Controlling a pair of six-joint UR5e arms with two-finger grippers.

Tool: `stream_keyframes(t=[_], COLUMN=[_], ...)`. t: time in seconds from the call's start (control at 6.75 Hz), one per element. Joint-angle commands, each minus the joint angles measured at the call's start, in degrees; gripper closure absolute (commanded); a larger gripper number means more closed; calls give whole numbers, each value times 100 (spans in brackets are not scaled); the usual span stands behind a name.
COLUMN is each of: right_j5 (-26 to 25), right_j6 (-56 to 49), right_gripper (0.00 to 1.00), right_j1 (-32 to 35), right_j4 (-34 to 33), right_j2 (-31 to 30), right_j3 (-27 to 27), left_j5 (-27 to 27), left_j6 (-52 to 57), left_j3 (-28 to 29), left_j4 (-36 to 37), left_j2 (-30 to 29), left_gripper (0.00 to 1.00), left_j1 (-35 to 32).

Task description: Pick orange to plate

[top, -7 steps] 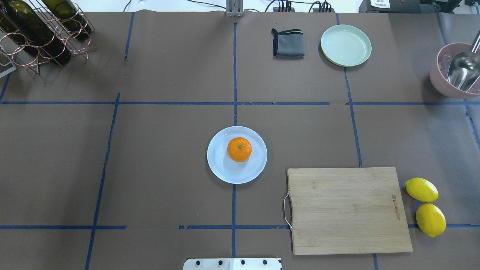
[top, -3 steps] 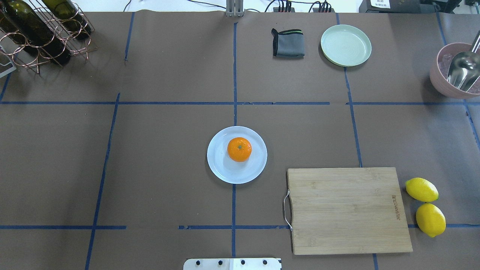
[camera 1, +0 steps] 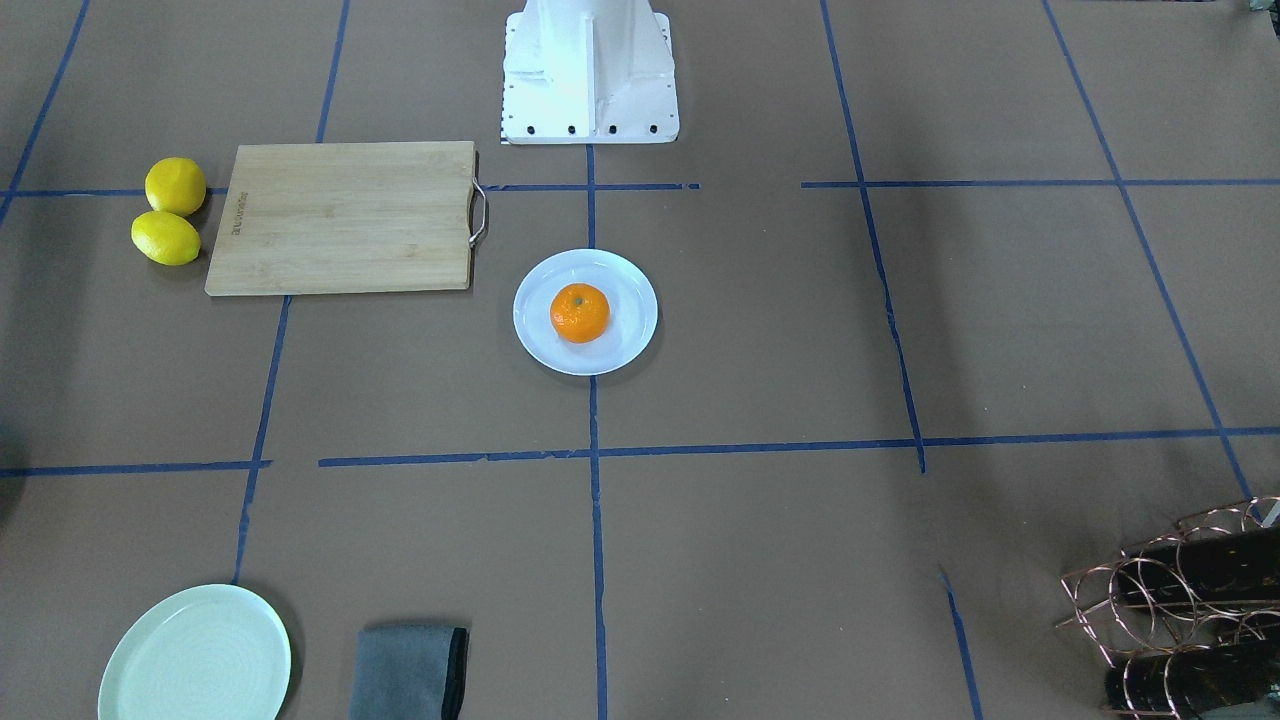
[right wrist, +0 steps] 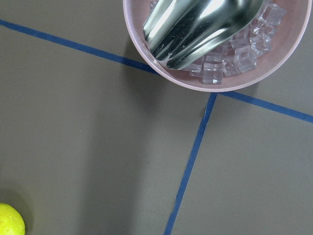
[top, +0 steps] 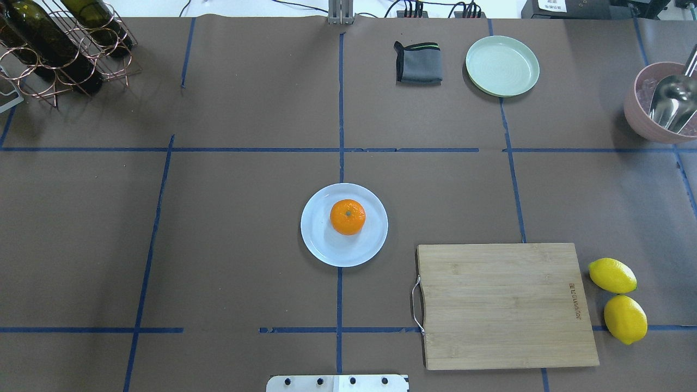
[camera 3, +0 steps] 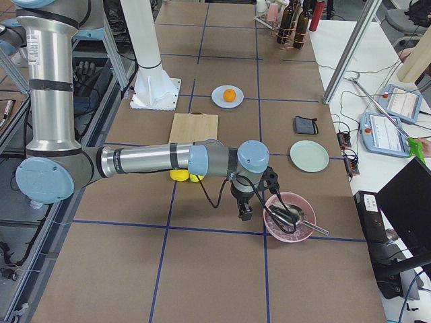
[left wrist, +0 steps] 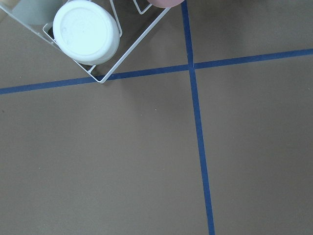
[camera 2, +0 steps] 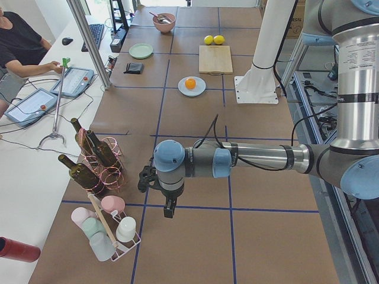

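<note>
Brown paper crossed by blue tape lines covers the table (top: 245,228). At the centre of the overhead view the orange (top: 347,216) sits on the plate (top: 326,253), a little above the plate's middle, with its green stem dot facing up. To the lower right lies a wooden cutting board (top: 503,305), its metal handle turned toward the plate. Just off the board's right edge two lemons (top: 612,275) lie close together, one above the other in the frame. Along the top edge are a folded grey cloth (top: 418,62) and, just right of it, a mint-green plate (top: 502,66). A pink bowl (top: 645,122) holding ice cubes and a metal scoop (top: 672,103) is cut off by the right edge. A copper wire rack (top: 65,54) with dark bottles fills the upper left corner.

Both grippers show only in the side views. In the exterior left view the left gripper (camera 2: 169,210) hangs pointing down over a tape line at lower centre. It is near a wire cup rack (camera 2: 112,236) and well apart from the orange at the top of that frame. I cannot tell whether its jaws are apart or together. In the exterior right view the right gripper (camera 3: 246,212) hangs just beside the pink bowl, right of centre, also well apart from the plate near the top; how its jaws stand cannot be told either
</note>
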Motion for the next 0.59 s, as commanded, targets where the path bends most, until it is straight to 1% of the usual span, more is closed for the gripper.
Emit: stream_keyframes(t=[0.0, 0.44], right_j5=[-5, 4], right_j6=[3, 3], right_gripper=[0, 0], right_j1=[0, 26], right_j4=[0, -9], right_j2=[64, 29], right_j3=[48, -5], left_j5=[1, -8], left_j6=[-1, -9], left_j3=[27, 18], left_j4=[-47, -12], left_j2=[11, -85], left_gripper=[0, 0], left_j1=[1, 10])
